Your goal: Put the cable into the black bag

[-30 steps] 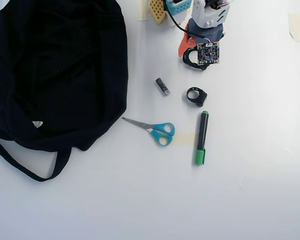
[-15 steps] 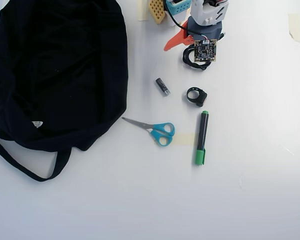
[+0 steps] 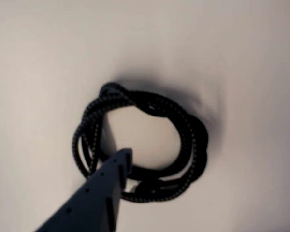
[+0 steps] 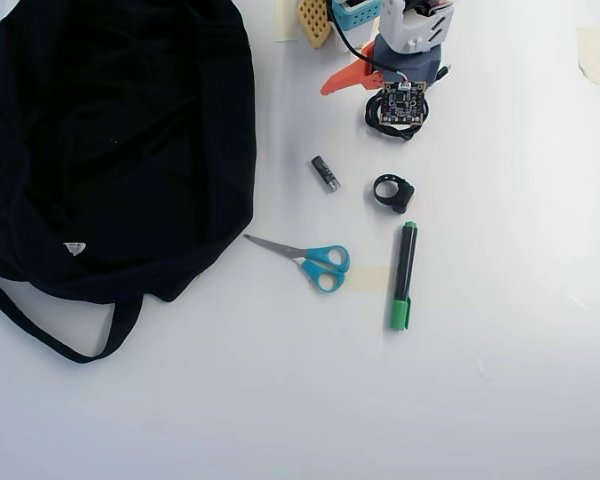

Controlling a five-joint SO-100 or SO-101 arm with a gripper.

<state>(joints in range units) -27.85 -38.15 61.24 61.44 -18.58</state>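
Directly beneath the arm, near the top middle of the overhead view: the cable (image 4: 392,128), a small loose coil of thin black cord lying flat on the white table (image 4: 500,380), mostly hidden there by the wrist and its little circuit board (image 4: 401,103). Close up in the wrist view: same cable (image 3: 145,140) as a braided black loop of several turns, a knot-like overlap at upper left, a short plug end at the bottom. Gripper (image 4: 365,92) spread wide, holding nothing; orange finger (image 4: 342,80) swung out to the left in the overhead view, dark finger (image 3: 94,198) rising from the lower edge of the wrist view with its tip over the lower left arc of the coil — touching or just above, cannot tell. Well apart, filling the upper left of the overhead view: the black bag (image 4: 110,150), slumped and floppy, white tag (image 4: 74,248) near its lower edge, strap handle (image 4: 50,335) trailing below. Right of the bag and below the cable in that view, scattered on the table: small dark cylinder (image 4: 325,172), black ring-shaped clip (image 4: 392,193), blue-handled scissors (image 4: 308,260), green-capped marker (image 4: 404,275) lying across a strip of tape (image 4: 372,278).
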